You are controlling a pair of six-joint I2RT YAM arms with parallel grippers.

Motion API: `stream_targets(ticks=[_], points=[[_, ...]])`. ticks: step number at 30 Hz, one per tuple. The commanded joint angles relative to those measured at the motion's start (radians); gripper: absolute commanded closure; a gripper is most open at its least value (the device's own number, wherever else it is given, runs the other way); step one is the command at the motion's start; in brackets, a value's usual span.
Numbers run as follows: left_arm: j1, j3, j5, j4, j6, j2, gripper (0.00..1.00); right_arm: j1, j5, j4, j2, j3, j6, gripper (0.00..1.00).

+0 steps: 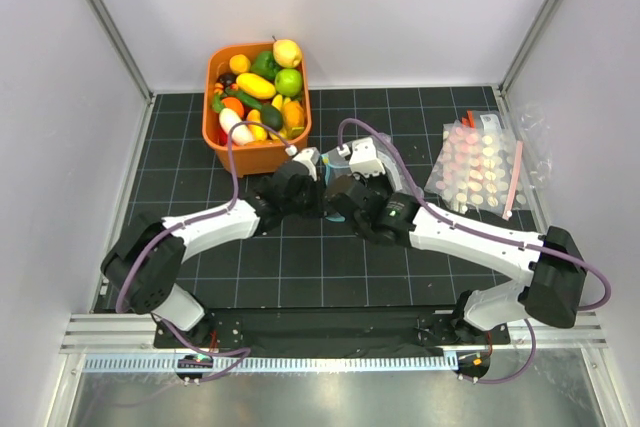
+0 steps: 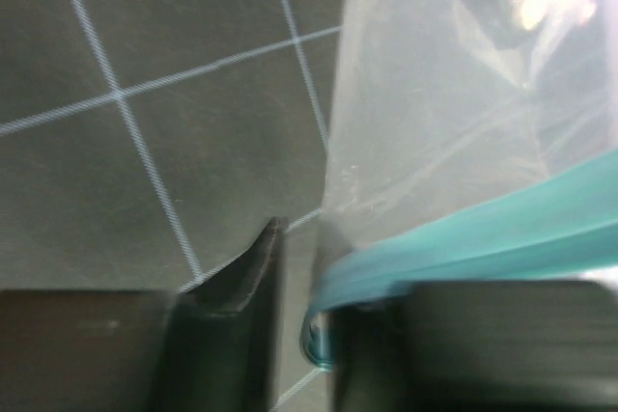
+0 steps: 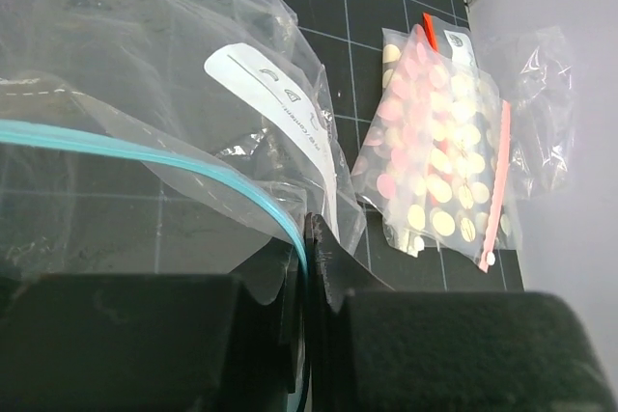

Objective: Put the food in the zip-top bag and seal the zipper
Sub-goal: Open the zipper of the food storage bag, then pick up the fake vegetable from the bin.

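2 claws meet at the bag's edge, just in front of the orange basket.

The right gripper is pinched tight on the teal zipper, with the strip running straight into its closed jaws. The left gripper stands a narrow crack apart. The zipper's end sits in that gap against 1 finger, not squeezed as far as I can see. The clear zip-top bag is held up above the dark grid mat, just in front of the basket toward its right corner, mostly hidden under the 2 arms. The food is heaped in the basket. Pink-dotted packs lie well to the basket's right.
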Motion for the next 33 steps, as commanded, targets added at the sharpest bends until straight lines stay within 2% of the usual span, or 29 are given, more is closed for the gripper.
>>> stream_targets(ticks=[1, 3, 6, 13, 16, 17, 19, 21, 22, 25, 29, 33], points=[[0.004, 0.025, -0.072, -0.028, 0.039, -0.039, 0.67, -0.016, 0.007, -0.031, 0.007, 0.035, 0.037, 0.89], [0.004, 0.01, -0.125, -0.039, 0.047, -0.105, 0.52, -0.031, -0.035, -0.006, 0.007, 0.023, 0.035, 0.89], [0.004, -0.036, -0.182, -0.045, 0.054, -0.194, 0.39, -0.08, -0.169, 0.032, 0.013, 0.008, 0.016, 0.9], [0.004, -0.036, -0.248, -0.112, 0.073, -0.297, 0.32, -0.091, -0.222, 0.009, 0.085, 0.046, 0.012, 0.91], [0.005, -0.029, -0.259, -0.138, 0.111, -0.374, 0.26, -0.094, -0.208, 0.005, 0.103, 0.052, 0.012, 0.92], [0.005, -0.018, -0.282, -0.195, 0.119, -0.391, 0.24, -0.093, -0.202, 0.003, 0.106, 0.052, 0.016, 0.93], [0.015, 0.011, -0.401, -0.267, 0.117, -0.452, 0.13, -0.099, -0.208, 0.009, 0.105, 0.047, 0.023, 0.94], [0.042, 0.03, -0.438, -0.295, 0.099, -0.481, 0.09, -0.102, -0.222, 0.012, 0.1, 0.044, 0.025, 0.94], [0.089, 0.042, -0.438, -0.328, 0.078, -0.487, 0.09, -0.105, -0.226, 0.02, 0.094, 0.04, 0.025, 0.94], [0.169, 0.146, -0.46, -0.438, 0.067, -0.457, 0.07, -0.109, -0.246, 0.029, 0.083, 0.031, 0.023, 0.94], [0.243, 0.328, -0.516, -0.574, 0.056, -0.339, 0.0, -0.114, -0.266, 0.038, 0.074, 0.024, 0.025, 0.94], [0.306, 0.585, -0.582, -0.709, 0.044, -0.152, 0.0, -0.117, -0.283, 0.045, 0.071, 0.021, 0.023, 0.94]])
